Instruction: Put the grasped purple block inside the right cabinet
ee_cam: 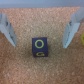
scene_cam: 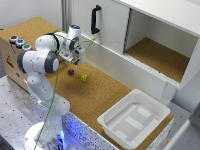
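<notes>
A brown cork tabletop (scene_cam: 100,95) is stretching out under me, with white cabinetry along its far side. The purple block (ee_cam: 40,47) is sitting on the cork, not in my grasp; in the wrist view it is lying between my two fingers (ee_cam: 7,30) with clear gaps on both sides, showing a yellow ring on its top face. My gripper (scene_cam: 75,59) is hanging spread open just above it. The yellow-green cube (scene_cam: 84,77) is resting near the block, toward the exterior view's right. The right cabinet (scene_cam: 160,57), open with its cork floor, is standing well apart at the exterior view's right. A white plastic tub (scene_cam: 134,120) is sitting on the table's near right part.
</notes>
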### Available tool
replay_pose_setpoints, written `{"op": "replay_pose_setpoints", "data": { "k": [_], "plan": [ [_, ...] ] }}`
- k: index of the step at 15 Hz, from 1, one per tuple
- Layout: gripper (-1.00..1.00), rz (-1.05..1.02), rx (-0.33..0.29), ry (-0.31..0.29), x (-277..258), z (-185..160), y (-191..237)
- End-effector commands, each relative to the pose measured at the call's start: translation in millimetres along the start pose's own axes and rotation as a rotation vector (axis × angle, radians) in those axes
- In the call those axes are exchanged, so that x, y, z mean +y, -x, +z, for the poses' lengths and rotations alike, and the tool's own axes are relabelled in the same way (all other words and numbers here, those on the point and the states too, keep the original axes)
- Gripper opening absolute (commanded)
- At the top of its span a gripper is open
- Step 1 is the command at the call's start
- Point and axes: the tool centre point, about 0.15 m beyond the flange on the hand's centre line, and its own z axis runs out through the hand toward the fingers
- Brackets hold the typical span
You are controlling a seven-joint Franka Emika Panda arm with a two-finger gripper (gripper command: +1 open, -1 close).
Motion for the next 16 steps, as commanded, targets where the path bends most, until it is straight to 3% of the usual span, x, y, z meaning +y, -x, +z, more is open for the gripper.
{"op": "replay_pose_setpoints", "data": {
  "k": [1, 3, 6, 7, 16],
  "plan": [
    [1.00, 0.063, -0.010, 0.028, 0.3, 43.5, -23.5],
    [1.00, 0.077, -0.008, -0.053, 2.5, 47.6, -29.9],
    [1.00, 0.066, -0.002, -0.054, 0.1, 57.0, -37.3],
    [-1.00, 0.065, 0.000, -0.053, 0.0, 60.4, -37.9],
    [-1.00, 0.005, -0.031, -0.023, -6.3, 72.9, -19.6]
  ]
}}
